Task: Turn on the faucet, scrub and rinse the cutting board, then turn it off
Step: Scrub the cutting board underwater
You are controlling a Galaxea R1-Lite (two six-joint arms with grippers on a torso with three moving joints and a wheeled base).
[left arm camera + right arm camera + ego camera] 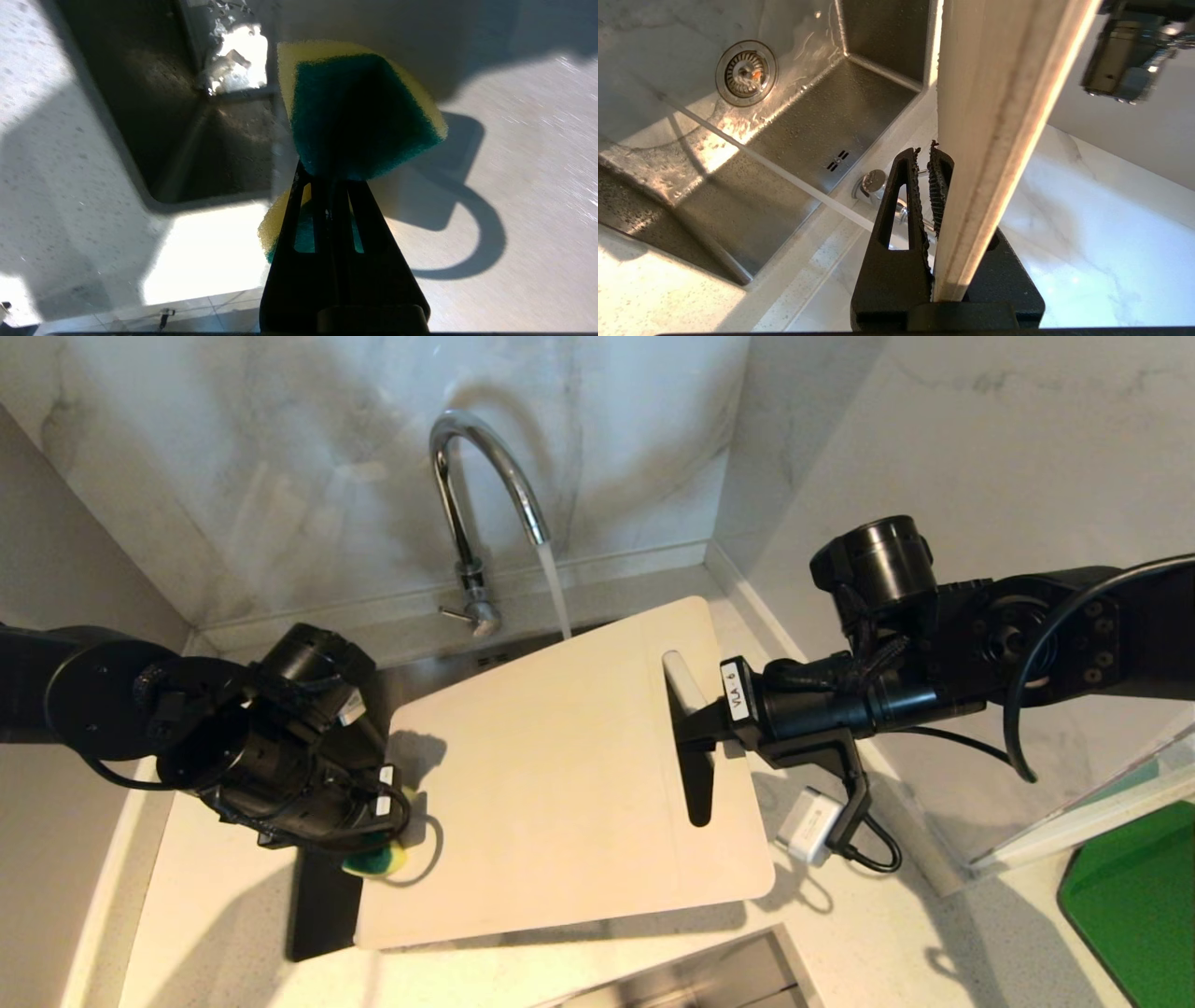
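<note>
The chrome faucet (478, 495) runs, and its stream (557, 593) falls just behind the far edge of the cutting board (560, 775). The pale board hangs tilted over the sink. My right gripper (693, 737) is shut on it at the handle slot; in the right wrist view the board's edge (999, 140) sits between the right gripper's (925, 156) jaws. My left gripper (383, 840) is shut on a yellow and green sponge (378, 861) at the board's left edge. The left wrist view shows the sponge (350, 112) bulging past the left gripper (329, 179), over the board (514, 196).
The steel sink (817, 140) with its drain (746, 72) lies under the board. Marble walls close in behind and to the right. A green mat (1134, 896) lies on the counter at far right. A white camera is fixed to my right wrist.
</note>
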